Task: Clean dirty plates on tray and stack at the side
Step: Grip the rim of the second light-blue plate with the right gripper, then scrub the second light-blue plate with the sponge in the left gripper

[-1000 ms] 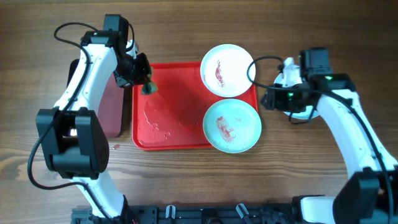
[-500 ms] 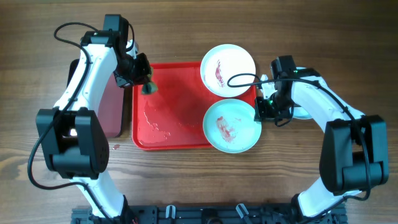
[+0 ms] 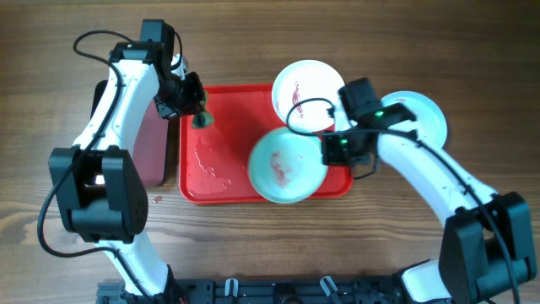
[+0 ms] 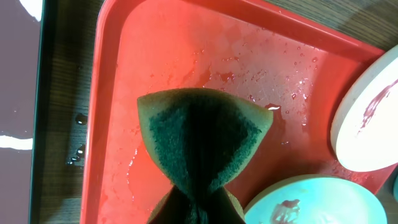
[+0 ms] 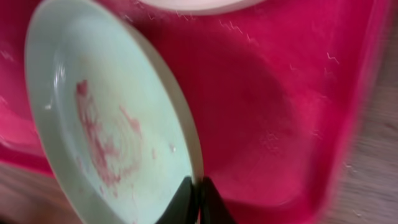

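My right gripper [image 3: 332, 149] is shut on the right rim of a pale blue plate [image 3: 285, 165] smeared with red sauce, which sits over the front middle of the red tray [image 3: 221, 173]. In the right wrist view the fingers [image 5: 199, 190] pinch that plate's rim [image 5: 106, 124]. A white plate [image 3: 305, 91] with a red smear lies at the tray's back right corner. Another pale blue plate [image 3: 419, 115] rests on the table to the right. My left gripper [image 3: 192, 103] is shut on a green sponge [image 4: 202, 134] above the tray's wet back left corner [image 4: 124, 93].
A narrow maroon tray [image 3: 153, 148] lies beside the red tray's left edge. Water drops glisten on the red tray floor [image 3: 207, 160]. Wooden table [image 3: 396, 219] surrounds everything. The right arm's cable loops over the white plate.
My right gripper closed on the blue plate's rim and carried it left across the tray. That exposed the other blue plate on the table. The left arm stayed still.
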Motion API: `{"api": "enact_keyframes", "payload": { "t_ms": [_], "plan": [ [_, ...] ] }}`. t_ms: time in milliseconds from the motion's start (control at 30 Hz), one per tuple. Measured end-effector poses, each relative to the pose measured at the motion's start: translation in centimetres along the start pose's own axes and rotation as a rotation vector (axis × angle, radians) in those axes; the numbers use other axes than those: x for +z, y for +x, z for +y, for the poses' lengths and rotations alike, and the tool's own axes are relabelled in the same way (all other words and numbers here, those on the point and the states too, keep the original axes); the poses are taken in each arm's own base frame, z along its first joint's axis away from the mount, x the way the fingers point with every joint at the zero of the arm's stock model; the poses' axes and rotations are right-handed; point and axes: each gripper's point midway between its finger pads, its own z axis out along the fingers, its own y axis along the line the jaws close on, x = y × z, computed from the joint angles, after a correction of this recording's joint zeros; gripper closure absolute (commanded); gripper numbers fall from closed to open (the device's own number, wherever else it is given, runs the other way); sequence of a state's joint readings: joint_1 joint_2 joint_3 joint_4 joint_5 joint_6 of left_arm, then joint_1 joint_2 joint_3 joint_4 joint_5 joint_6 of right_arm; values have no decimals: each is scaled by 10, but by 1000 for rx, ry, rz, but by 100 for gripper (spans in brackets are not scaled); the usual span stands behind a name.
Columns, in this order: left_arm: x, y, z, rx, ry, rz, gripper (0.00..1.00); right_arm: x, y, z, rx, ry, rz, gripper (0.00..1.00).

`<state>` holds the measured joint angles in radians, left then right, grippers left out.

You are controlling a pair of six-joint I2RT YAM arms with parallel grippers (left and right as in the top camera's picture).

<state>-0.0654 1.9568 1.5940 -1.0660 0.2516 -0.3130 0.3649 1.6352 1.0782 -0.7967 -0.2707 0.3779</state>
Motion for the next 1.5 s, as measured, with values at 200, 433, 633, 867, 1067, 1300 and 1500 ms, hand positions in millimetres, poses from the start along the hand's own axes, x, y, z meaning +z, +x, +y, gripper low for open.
{"api": "enact_keyframes", "payload": {
  "t_ms": [200,433,633,867,1067,1300,1500],
  "plan": [
    [0,-1,0,2,2,-4,96,51,3,88,137,-19,-125,96],
    [0,-2,-1,2,2,-7,96,83,-11,96,-10,-39,-156,60],
    [0,-6,-2,7,9,-24,96,91,-20,92,-149,-37,-170,67],
    [0,3,1,5,-5,11,96,94,-43,80,-70,-103,-182,96],
    [21,38,2,88,-38,117,96,93,-43,80,-60,-129,-166,96],
    [86,92,2,202,-47,165,96,93,-43,81,-59,-139,-159,96],
    [92,91,-7,285,46,24,96,93,-47,74,-45,-126,-169,96]
  ]
}}
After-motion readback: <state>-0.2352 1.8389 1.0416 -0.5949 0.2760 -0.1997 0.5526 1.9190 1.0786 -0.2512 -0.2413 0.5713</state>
